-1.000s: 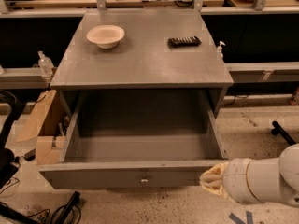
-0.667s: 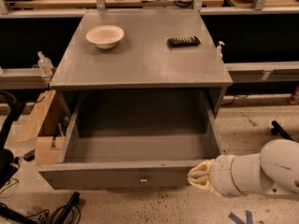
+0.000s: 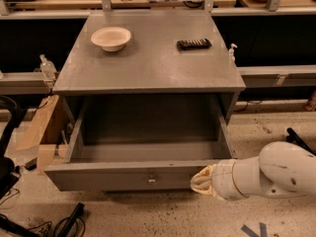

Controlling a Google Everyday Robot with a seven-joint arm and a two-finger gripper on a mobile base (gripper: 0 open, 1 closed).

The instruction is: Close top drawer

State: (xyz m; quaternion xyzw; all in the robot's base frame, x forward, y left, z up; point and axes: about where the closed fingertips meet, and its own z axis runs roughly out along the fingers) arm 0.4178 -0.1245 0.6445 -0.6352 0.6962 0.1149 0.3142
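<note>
grey cabinet w/ flat worktop (image 3: pixel 148 58) fills the middle of the view. everything below is placed relative to that cabinet.

top drawer (image 3: pixel 108 176) is pulled well out of the cabinet's front toward the camera, inside looks bare. its front panel runs left-right across the full cabinet width, so the long axis is crosswise to the push.

white arm (image 3: pixel 276 174) comes in from the cabinet's front-right, low, near the floor. it's the only arm, so no choice of side.

tool (image 3: pixel 200 181) sits at the drawer's front face, on the cabinet's right-hand part, right of the knob. key relation: the panel lies just beyond the tool on the cabinet side, so, as i judge it, closing needs a straight shove into the cabinet. the contact point is off-centre to the right, so the drawer may skew on its runners.

bowl (image 3: pixel 111 37) is on the worktop, back-left. dark flat item (image 3: pixel 194 44), prob a remote, is on the worktop back-right. both are well clear of the drawer.

knob (image 3: pixel 152 180) is small, at the panel's centre, left of the tool and apart from it.

hard to make out: tool spread or pressed together, cannot tell, it reads as one pale lump. can't confirm it's actually touching the panel. lower drawers are hidden under the open one. arm is cut off at the right edge.
</note>
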